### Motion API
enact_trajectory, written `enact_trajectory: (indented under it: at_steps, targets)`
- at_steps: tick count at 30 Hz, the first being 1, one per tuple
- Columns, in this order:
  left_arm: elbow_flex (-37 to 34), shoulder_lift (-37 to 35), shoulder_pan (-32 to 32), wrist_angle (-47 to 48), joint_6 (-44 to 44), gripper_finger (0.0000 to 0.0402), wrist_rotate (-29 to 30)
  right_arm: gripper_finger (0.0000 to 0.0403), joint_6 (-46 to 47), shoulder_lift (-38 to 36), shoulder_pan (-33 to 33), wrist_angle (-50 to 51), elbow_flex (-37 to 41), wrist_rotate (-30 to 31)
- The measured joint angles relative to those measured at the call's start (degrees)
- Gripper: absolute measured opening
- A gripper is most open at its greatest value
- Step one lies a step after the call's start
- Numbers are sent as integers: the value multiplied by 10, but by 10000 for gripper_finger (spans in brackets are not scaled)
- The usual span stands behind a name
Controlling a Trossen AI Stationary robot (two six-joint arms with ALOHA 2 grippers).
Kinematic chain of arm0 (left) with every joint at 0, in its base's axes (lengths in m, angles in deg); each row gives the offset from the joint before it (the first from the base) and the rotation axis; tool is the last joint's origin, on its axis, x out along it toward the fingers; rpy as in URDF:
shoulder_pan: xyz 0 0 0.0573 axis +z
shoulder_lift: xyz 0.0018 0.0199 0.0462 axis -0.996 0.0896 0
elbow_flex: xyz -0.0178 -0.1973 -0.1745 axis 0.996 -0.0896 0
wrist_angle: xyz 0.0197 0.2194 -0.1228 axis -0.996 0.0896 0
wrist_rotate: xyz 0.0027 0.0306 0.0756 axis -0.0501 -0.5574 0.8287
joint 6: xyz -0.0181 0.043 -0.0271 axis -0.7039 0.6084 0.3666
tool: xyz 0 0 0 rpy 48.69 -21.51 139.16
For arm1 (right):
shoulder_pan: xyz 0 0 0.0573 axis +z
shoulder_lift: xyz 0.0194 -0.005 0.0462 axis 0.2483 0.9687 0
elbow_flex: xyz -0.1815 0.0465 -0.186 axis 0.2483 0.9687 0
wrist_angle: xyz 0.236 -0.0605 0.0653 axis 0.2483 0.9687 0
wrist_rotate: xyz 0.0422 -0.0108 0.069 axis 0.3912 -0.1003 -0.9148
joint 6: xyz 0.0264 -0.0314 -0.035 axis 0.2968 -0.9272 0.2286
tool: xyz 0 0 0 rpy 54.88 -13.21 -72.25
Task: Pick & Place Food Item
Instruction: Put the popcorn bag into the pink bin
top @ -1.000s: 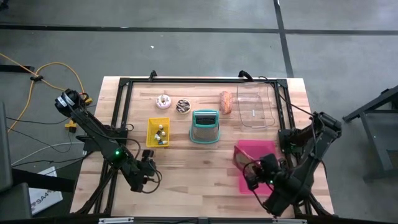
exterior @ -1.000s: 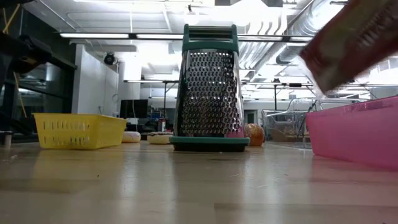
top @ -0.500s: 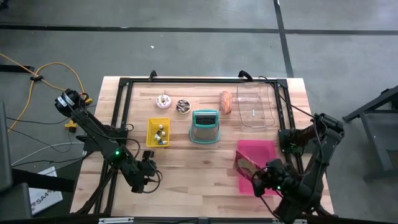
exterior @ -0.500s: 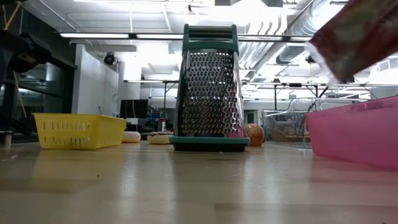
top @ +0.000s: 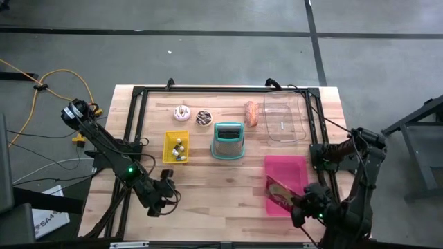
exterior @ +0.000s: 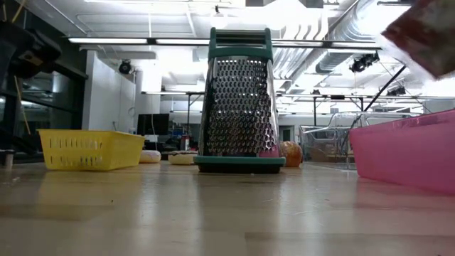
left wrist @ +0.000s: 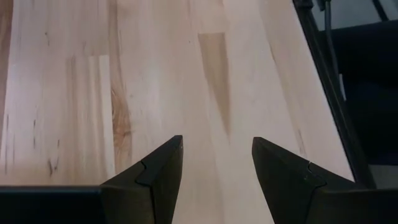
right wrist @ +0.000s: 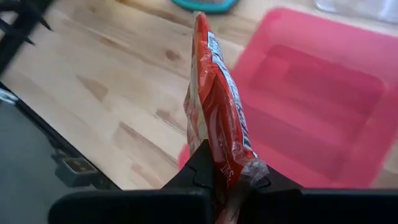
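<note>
A red snack packet (right wrist: 214, 81) hangs in the air over the left rim of the pink tray (top: 291, 169), with my right gripper (right wrist: 227, 169) shut on it. In the high view the packet (top: 277, 191) shows at the tray's near left part, and my right gripper (top: 296, 203) is just nearer the table's near edge. The low view shows only the packet's corner (exterior: 424, 32), high above the tray's wall (exterior: 405, 146). My left gripper (left wrist: 217, 149) stands open over bare wood at the table's near left (top: 168, 193), with nothing between its fingers. My right gripper pinches the packet's crumpled end (right wrist: 235, 163) between its two fingers. The fingers slant down from the table's near right side. The packet sticks out ahead of them edge-on, lifted clear of tray and table.
A teal-framed box grater (top: 228, 140) stands mid-table, with a yellow basket (top: 176, 146) to its left. Farther back lie two small round pastries (top: 182, 111), a bread roll (top: 251, 113) and a clear container (top: 284, 117). Black frame rails (top: 135, 117) run along the table's sides.
My right gripper has swung toward the table's near right corner with the packet, which stays lifted clear. The packet now shows over the tray's near left part rather than at the tray's left side. In the low view it has slid toward the right.
</note>
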Motion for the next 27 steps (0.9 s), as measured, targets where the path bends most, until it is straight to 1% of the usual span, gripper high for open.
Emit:
enact_trajectory:
  at_steps: [5, 13, 15, 17, 20, 24, 27]
  targets:
    - [0, 0, 0, -14, 0, 189, 1, 11, -2, 0, -3, -14, 0, 63]
    - [0, 0, 0, -19, 0, 189, 1, 11, -9, 0, -2, -38, 0, 211]
    - [0, 0, 0, -19, 0, 189, 1, 11, -23, 0, -2, -35, 0, 233]
    - [0, 0, 0, -19, 0, 189, 1, 11, -28, 0, -8, -21, 0, 224]
    - [0, 0, 0, -19, 0, 189, 1, 11, -34, 0, -22, -2, 0, 171]
    - [0, 0, 0, -19, 0, 189, 1, 11, -85, 0, -52, -2, 0, 121]
    - [0, 0, 0, -19, 0, 189, 1, 11, -122, 0, -74, -1, 0, 70]
